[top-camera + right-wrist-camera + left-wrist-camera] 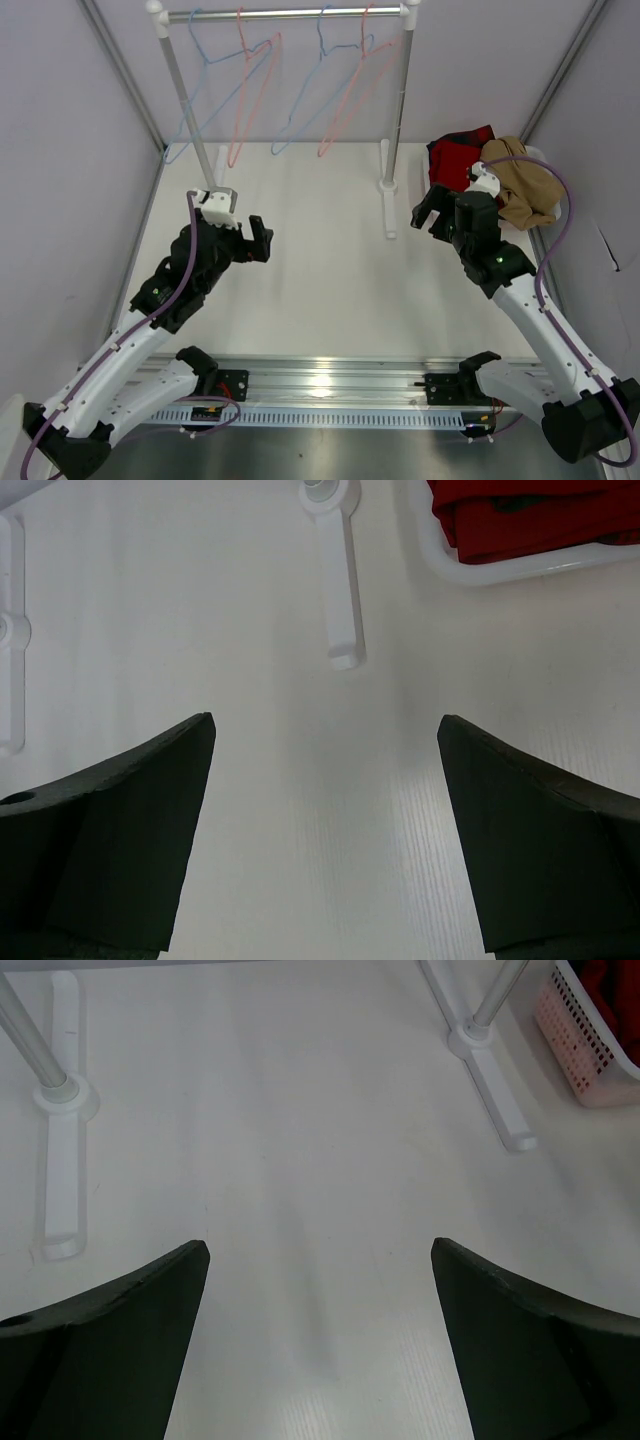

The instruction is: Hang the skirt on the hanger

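The tan-brown skirt (525, 185) lies bunched in a basket at the back right, beside a red garment (455, 155). Two salmon-pink hangers hang on the rail at the back, one to the left (239, 100) and one to the right (359, 100). My left gripper (262, 240) (318, 1247) hovers open over bare table at mid-left, nothing between its fingers. Just left of the basket, my right gripper (430, 215) (325, 720) is also open and holds nothing. Neither wrist view shows the skirt or a hanger.
A white clothes rack (290, 14) stands at the back, with two light blue hangers (205, 100) among the pink ones. Its feet (62, 1100) (335, 580) rest on the table. The basket's rim (480, 575) (585, 1050) holds the red garment (530, 515). Grey walls enclose both sides.
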Motion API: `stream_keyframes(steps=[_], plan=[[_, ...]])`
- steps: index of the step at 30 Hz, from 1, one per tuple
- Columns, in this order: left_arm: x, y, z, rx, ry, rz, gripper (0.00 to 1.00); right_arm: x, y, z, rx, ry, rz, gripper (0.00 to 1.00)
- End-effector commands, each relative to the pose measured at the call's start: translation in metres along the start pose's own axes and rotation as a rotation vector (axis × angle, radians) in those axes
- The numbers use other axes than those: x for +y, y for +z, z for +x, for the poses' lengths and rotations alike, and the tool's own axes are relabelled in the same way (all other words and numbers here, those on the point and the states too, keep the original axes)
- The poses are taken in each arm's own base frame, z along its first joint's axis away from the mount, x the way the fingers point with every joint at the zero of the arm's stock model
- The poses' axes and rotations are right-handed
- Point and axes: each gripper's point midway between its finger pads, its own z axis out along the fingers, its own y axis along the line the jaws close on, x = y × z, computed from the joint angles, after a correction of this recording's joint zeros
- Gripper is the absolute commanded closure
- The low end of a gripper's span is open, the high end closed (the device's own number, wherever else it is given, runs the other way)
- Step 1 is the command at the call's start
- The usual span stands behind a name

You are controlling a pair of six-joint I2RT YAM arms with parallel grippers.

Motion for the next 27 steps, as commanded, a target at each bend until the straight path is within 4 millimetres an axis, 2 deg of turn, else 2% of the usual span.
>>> stream_keyframes(steps=[1,10,13,14,15,16,17,18,19,20,21,22,23,24,25,27], plan=[[-0.004,0.002,-0.004,-0.021,0.007,0.022,0.01,0.001,-0.006,-0.012,-0.045,-0.007,-0.015,0.01],[-0.005,0.000,-0.005,-0.024,0.005,0.026,0.00,-0.003,-0.010,-0.013,-0.036,-0.009,0.000,0.00],[-0.006,0.000,-0.005,-0.026,0.005,0.033,0.01,-0.010,-0.007,-0.021,-0.041,-0.017,0.032,0.01],[-0.006,0.000,-0.006,-0.028,0.004,0.032,0.01,-0.009,-0.009,-0.036,-0.066,-0.021,0.036,0.01],[-0.007,-0.001,-0.006,-0.028,0.004,0.037,0.01,-0.013,-0.003,-0.037,-0.035,-0.026,0.052,0.00],[-0.006,-0.002,-0.006,-0.028,0.002,0.037,0.01,-0.027,0.002,-0.052,-0.044,-0.001,0.086,0.01],[-0.007,-0.002,-0.006,-0.030,0.002,0.040,0.01,-0.023,-0.001,-0.079,-0.076,0.013,0.071,0.02],[-0.007,-0.002,-0.007,-0.033,-0.001,0.042,0.01,-0.031,0.013,-0.078,-0.024,0.021,0.089,0.05],[-0.008,-0.003,-0.006,-0.031,0.000,0.050,0.00,-0.028,0.018,-0.087,-0.001,0.040,0.052,0.07],[-0.009,-0.003,-0.007,-0.034,-0.003,0.051,0.01,-0.044,0.022,-0.102,-0.012,0.067,0.081,0.09],[-0.009,-0.002,-0.007,-0.031,0.000,0.050,0.01,-0.041,0.020,-0.123,-0.037,0.075,0.075,0.11],[-0.009,-0.002,-0.007,-0.028,0.000,0.049,0.00,-0.053,0.034,-0.126,-0.018,0.093,0.110,0.12],[-0.008,-0.002,-0.007,-0.026,0.001,0.046,0.01,-0.064,0.038,-0.135,-0.029,0.111,0.137,0.14],[-0.007,-0.002,-0.007,-0.026,0.000,0.041,0.01,-0.064,0.040,-0.150,-0.058,0.121,0.137,0.15],[-0.007,-0.002,-0.007,-0.026,0.001,0.039,0.01,-0.073,0.054,-0.150,-0.041,0.133,0.161,0.15],[-0.006,-0.004,-0.008,-0.032,-0.003,0.034,0.01,-0.093,0.063,-0.156,-0.033,0.167,0.209,0.19]])
